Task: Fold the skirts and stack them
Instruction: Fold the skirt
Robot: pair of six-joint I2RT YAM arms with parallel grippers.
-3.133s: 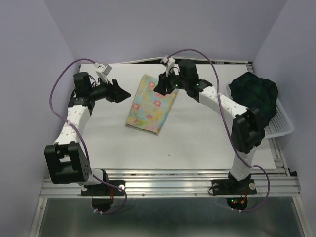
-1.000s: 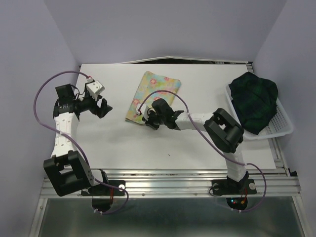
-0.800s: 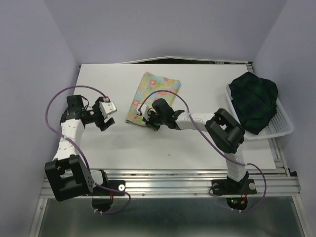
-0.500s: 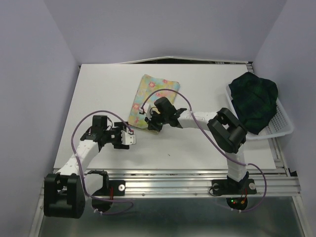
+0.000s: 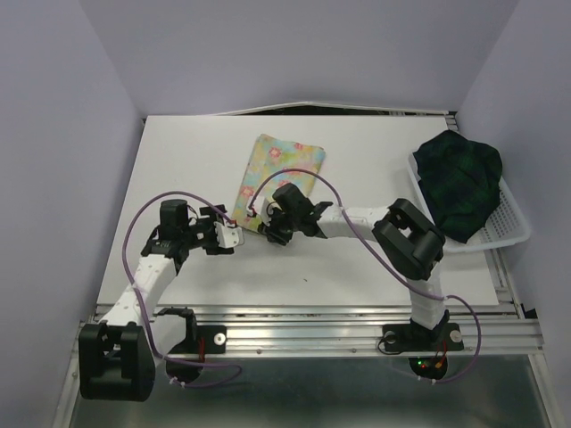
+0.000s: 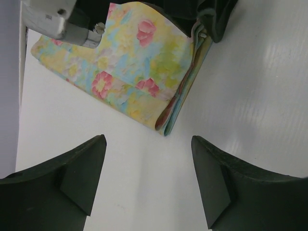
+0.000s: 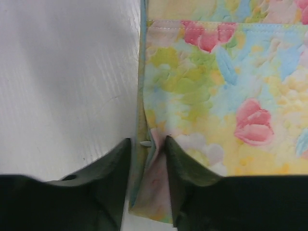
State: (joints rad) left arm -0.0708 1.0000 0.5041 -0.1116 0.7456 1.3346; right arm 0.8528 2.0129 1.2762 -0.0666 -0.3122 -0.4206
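Floral skirt [image 5: 275,174] is folded into a narrow rectangle, flat on the table [image 5: 357,276], mid-table toward the far side. Plaid skirt [image 5: 459,178] is heaped in the white basket [image 5: 510,234] at the right edge, well apart from the floral one.

Right gripper [image 7: 148,142] is at the floral skirt's near end. Its jaws are part-way apart and straddle the folded edge. There's cloth in the gap, but I can't tell if it's actually pinched.

Left gripper [image 6: 148,144] is low over bare table just beside the skirt's near-left corner, not touching it. Its jaws are wide apart with nothing between them. The two grippers are close together at that near end.
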